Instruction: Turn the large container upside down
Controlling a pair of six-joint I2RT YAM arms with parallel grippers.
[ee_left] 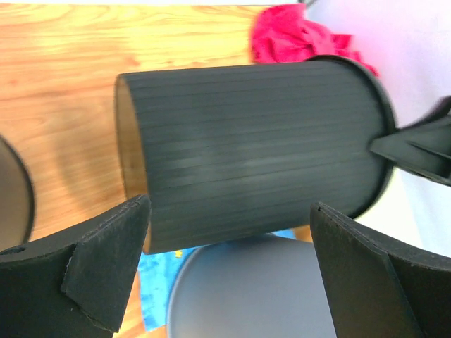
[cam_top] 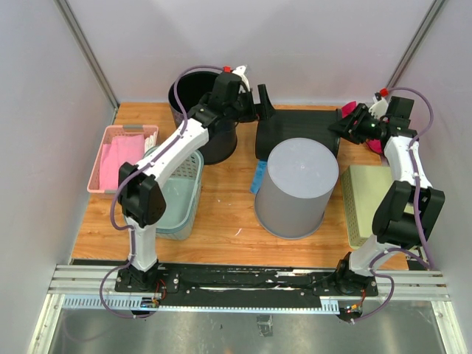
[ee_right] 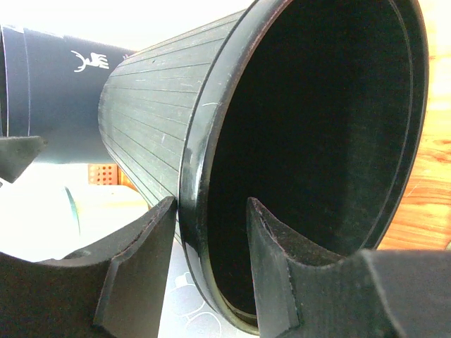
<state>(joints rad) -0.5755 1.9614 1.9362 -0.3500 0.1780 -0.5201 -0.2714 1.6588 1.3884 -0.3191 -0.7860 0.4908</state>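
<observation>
Black ribbed container lies on its side right behind the grey bin, mouth facing right, base facing left, long axis running left to right. Not upside down yet. Grey bin stands flat end up on the wooden table.

Right gripper is behind and to the right of the grey bin, at the black container's mouth. Its jaws are partly closed astride the rim, one finger inside and one against the outer wall. A gap shows beside the inner finger, so cannot tell if it is clamped.

Left gripper is behind and left of the grey bin, by the container's base end, jaws spread wide, holding nothing.

Second black bucket stands upright, back-left of the grey bin. Teal basket is to the left, pink basket further left. Pale green basket is to the right. Blue item touches the grey bin's left side.
</observation>
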